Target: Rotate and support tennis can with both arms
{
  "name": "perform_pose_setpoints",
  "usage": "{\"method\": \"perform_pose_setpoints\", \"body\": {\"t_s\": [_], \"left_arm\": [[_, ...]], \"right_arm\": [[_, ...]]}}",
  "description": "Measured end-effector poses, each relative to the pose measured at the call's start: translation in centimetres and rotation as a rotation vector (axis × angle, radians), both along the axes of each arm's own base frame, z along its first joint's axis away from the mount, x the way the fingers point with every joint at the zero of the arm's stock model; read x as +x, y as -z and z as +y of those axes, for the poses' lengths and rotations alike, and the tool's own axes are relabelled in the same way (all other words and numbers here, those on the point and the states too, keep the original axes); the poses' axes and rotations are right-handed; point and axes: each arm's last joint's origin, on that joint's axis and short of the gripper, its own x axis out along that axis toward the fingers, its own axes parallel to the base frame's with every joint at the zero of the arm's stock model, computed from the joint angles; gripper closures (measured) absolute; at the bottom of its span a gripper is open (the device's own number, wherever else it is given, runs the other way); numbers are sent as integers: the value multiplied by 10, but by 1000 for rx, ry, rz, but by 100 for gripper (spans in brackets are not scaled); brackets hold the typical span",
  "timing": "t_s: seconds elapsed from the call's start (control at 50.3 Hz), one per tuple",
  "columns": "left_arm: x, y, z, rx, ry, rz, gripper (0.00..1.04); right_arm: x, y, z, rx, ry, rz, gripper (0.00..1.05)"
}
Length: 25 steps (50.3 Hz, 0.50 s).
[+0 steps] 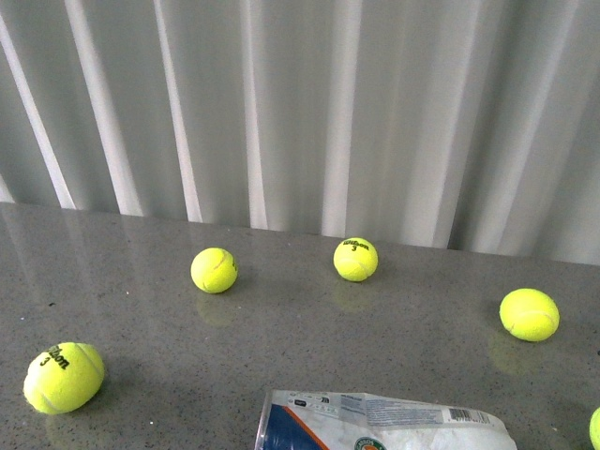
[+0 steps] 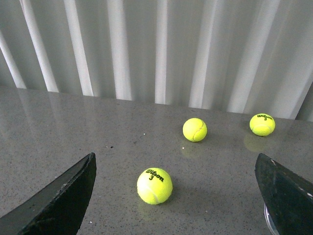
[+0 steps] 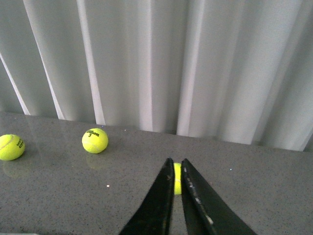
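The tennis can (image 1: 384, 422) lies on its side at the near edge of the grey table in the front view, its white, blue and orange label up; its near part is cut off. A sliver of its silver rim (image 2: 268, 220) shows behind the finger in the left wrist view. My left gripper (image 2: 176, 188) is open, its black fingers (image 2: 58, 200) wide apart above the table, with a tennis ball (image 2: 154, 185) between them further off. My right gripper (image 3: 176, 169) is shut and empty; a tennis ball (image 3: 177, 178) shows beyond its tips. Neither arm shows in the front view.
Yellow-green tennis balls lie scattered on the grey table: near left (image 1: 64, 377), middle left (image 1: 214, 270), middle (image 1: 356, 259), right (image 1: 529, 313), and one at the right edge (image 1: 595, 427). A white pleated curtain (image 1: 300, 112) closes the far side.
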Motion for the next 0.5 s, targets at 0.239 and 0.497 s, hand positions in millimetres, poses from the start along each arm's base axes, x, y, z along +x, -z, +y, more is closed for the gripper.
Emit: {"method": "perform_pose_setpoints", "body": {"t_s": [0.239,0.497], "left_arm": [[0,0,0,0,-1,0,7],[0,0,0,0,-1,0,7]], "right_arm": [[-19,15,0,4,4,5,101],[-31,22,0,5,4,2,101]]}}
